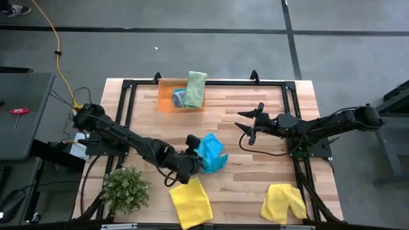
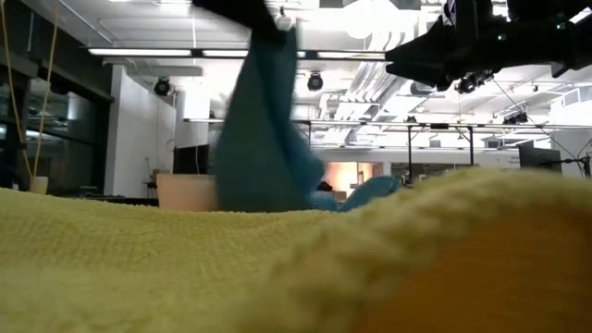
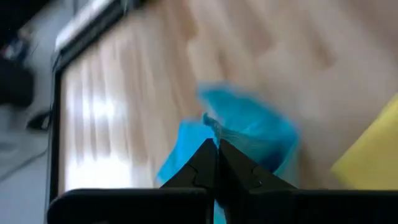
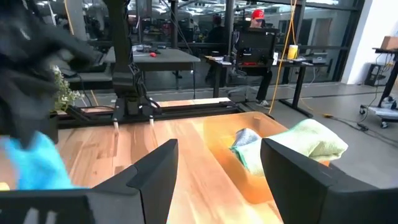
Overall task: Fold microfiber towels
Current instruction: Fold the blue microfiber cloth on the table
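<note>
High view: the left gripper [image 1: 193,145] pinches the teal-blue towel [image 1: 211,153] by an edge, lifting it above the table [image 1: 236,185] just beyond one yellow towel [image 1: 190,201]. Across that teal-blue towel, the right gripper [image 1: 250,124] hovers, fingers spread, holding nothing.

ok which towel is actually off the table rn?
The teal-blue towel, pinched by the shut left gripper and hanging. Both yellow towels lie flat.
</note>
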